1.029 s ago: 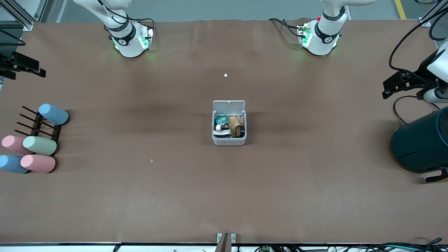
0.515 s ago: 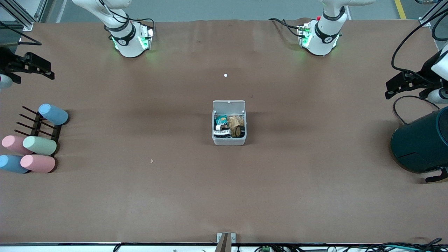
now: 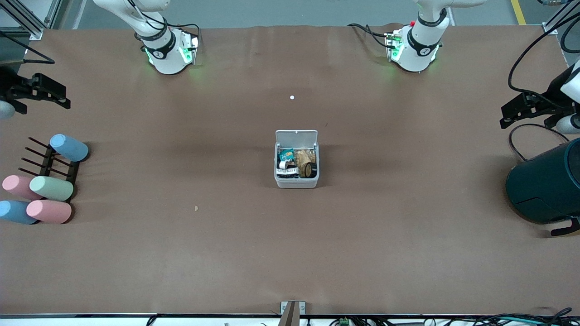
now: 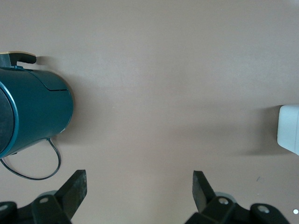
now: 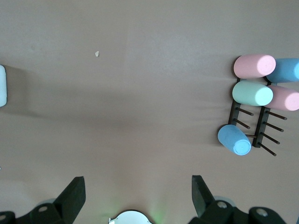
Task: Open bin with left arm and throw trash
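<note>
Sitting mid-table, the white box holds trash, lid up; both end effectors gape empty.

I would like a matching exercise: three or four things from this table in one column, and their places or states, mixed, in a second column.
1. white box
2. teal container
3. left claw
4. pastel cylinders

a. open, empty, above the table
b. lid up, litter inside
c. at the right arm's end
d. at the left arm's end, on the table

Pairs: 1-b, 2-d, 3-a, 4-c
</note>
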